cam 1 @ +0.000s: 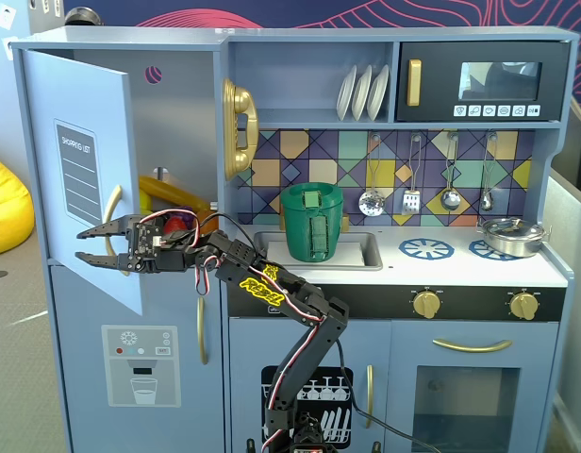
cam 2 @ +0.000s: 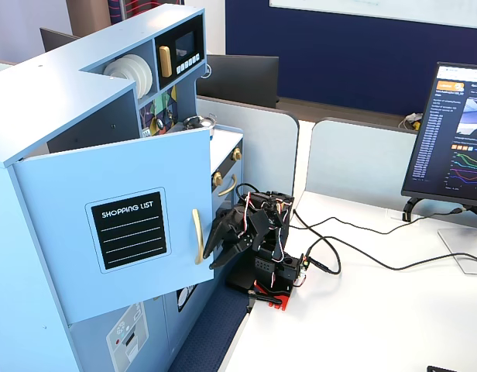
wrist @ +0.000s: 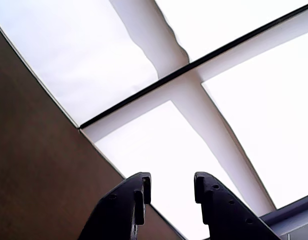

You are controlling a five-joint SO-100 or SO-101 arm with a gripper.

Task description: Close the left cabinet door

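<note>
The left cabinet door (cam 1: 83,123) is light blue with a black "SHOPPING LIST" panel (cam 2: 130,230) and a curved gold handle (cam 2: 197,236). It stands partly open, hinged on the left in a fixed view, with its free edge swung out toward the front. My gripper (cam 1: 81,245) is open and empty. It reaches across the door's outer face at the lower end of the handle (cam 1: 110,215), and it also shows in the other fixed view (cam 2: 215,248). In the wrist view the open gripper (wrist: 171,182) points up at ceiling panels, with a dark flat surface on the left.
Below the door is the door with the dispenser graphic (cam 1: 140,363). A gold phone (cam 1: 239,127), a green pot (cam 1: 312,222) in the sink and the black microwave (cam 1: 479,80) lie to the right. A yellow item (cam 1: 173,198) sits inside the open cabinet. A monitor (cam 2: 455,132) and cables stand on the white desk.
</note>
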